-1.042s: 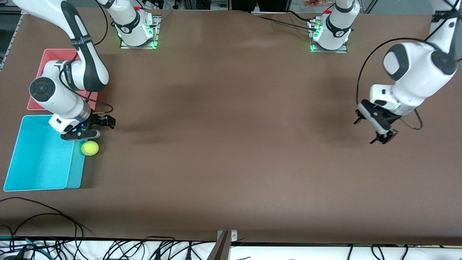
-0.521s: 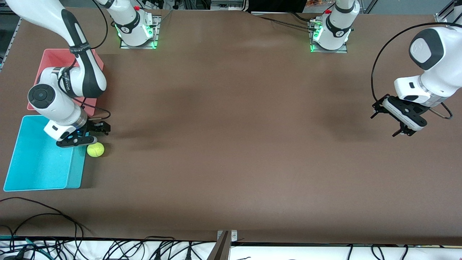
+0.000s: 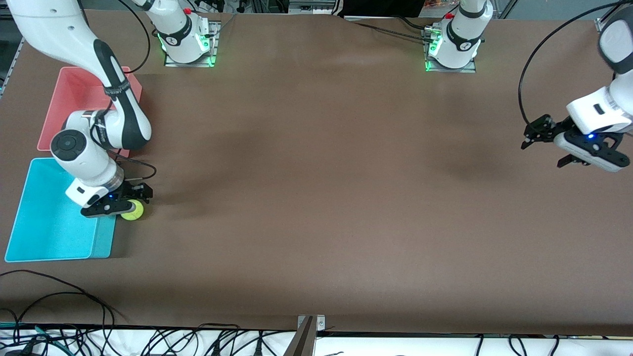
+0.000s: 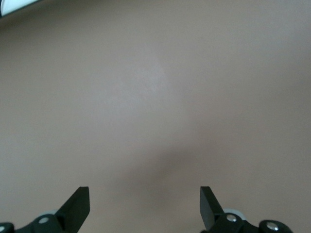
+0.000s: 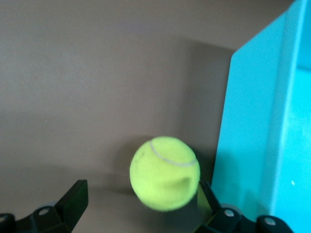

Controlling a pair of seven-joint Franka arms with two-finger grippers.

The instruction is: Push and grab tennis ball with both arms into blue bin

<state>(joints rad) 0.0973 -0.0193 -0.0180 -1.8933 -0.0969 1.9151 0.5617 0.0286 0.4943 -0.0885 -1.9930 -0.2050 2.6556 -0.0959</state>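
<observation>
The yellow-green tennis ball (image 3: 133,212) lies on the brown table right beside the blue bin's (image 3: 44,222) wall, partly under my right gripper (image 3: 129,203). In the right wrist view the ball (image 5: 165,172) sits between the open fingers (image 5: 75,196), close to the finger beside the cyan bin wall (image 5: 257,121); the jaws have not closed on it. My left gripper (image 3: 543,151) is open and empty, up over the bare table at the left arm's end. The left wrist view shows only its open gripper (image 4: 144,204) over brown table.
A pink bin (image 3: 74,91) stands next to the blue bin, farther from the front camera, partly under the right arm. Black cables (image 3: 74,306) lie along the table's front edge. Both arm bases (image 3: 185,37) stand along the table's edge.
My right gripper has come down around the ball, which shifted slightly away from the bin and nearer the front camera. My left arm has swung out toward its end of the table.
</observation>
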